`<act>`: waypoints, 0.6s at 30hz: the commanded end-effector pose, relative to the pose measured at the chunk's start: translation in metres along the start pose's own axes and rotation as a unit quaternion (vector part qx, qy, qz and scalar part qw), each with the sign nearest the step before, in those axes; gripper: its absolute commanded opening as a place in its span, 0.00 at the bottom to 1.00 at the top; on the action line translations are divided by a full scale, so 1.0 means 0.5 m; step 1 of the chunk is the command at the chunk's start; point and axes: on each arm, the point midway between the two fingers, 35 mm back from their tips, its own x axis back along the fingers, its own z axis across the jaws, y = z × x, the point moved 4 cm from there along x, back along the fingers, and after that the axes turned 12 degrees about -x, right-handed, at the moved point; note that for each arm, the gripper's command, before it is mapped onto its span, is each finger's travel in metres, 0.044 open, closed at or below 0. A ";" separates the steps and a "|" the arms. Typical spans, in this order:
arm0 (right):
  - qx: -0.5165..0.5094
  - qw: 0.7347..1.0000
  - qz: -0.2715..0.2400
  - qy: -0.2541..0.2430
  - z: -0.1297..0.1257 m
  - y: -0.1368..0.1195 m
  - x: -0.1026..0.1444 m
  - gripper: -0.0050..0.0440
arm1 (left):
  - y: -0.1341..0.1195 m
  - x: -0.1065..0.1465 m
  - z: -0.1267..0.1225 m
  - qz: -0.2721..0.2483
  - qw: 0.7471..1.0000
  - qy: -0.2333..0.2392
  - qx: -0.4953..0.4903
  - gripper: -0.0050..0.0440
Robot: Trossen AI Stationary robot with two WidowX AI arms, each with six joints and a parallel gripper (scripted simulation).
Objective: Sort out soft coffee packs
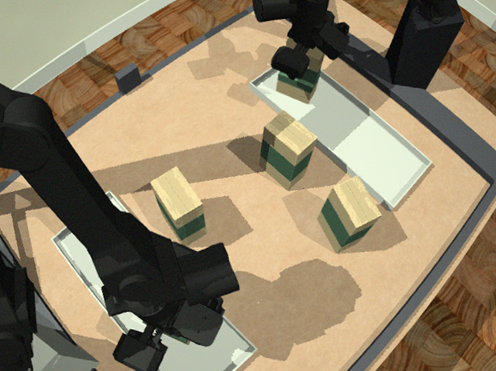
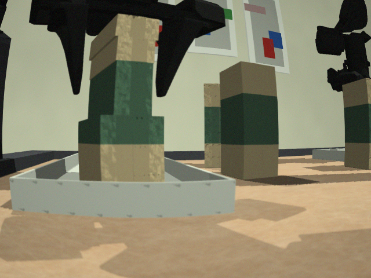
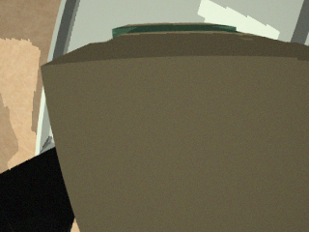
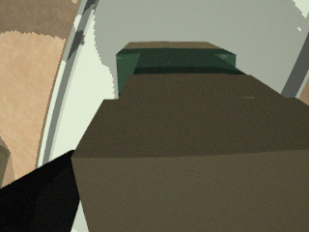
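My left gripper (image 1: pixel 312 50) (image 2: pixel 118 94) is open, its fingers apart around a pack (image 1: pixel 293 91) (image 2: pixel 131 161) (image 3: pixel 169 135) that stands upright in the left tray (image 1: pixel 375 159) (image 2: pixel 119 198), near one end. Its green middle is stepped, narrower above. My right gripper (image 1: pixel 167 341) is open around another pack (image 4: pixel 179 193) over the right tray (image 1: pixel 194 361) (image 4: pixel 261 29); the arm hides most of it, so its foot cannot be seen. Three packs stand on the bench: one (image 1: pixel 288 153) (image 2: pixel 248 119) and one (image 1: pixel 348 217) (image 2: pixel 211 125) by the left tray, one (image 1: pixel 178 204) (image 2: pixel 356 122) by the right tray.
A dark raised edge (image 1: pixel 447 132) runs around the bench. A small dark block (image 1: pixel 127 78) sits on its side edge. The left arm's dark column (image 1: pixel 421 46) stands behind the left tray. The right forearm (image 1: pixel 65 195) crosses above the right tray, close to the standing pack there.
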 end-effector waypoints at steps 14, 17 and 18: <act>0.001 1.000 -0.005 0.004 0.005 0.002 0.154 0.86 | -0.004 0.123 -0.004 0.003 1.000 -0.008 0.000 0.85; 0.001 1.000 -0.005 0.004 0.005 0.002 0.154 0.86 | -0.004 0.157 -0.004 0.003 1.000 -0.008 0.000 0.85; 0.001 1.000 -0.005 0.004 0.005 0.002 0.154 0.86 | -0.004 0.157 -0.004 0.003 1.000 -0.008 0.000 0.85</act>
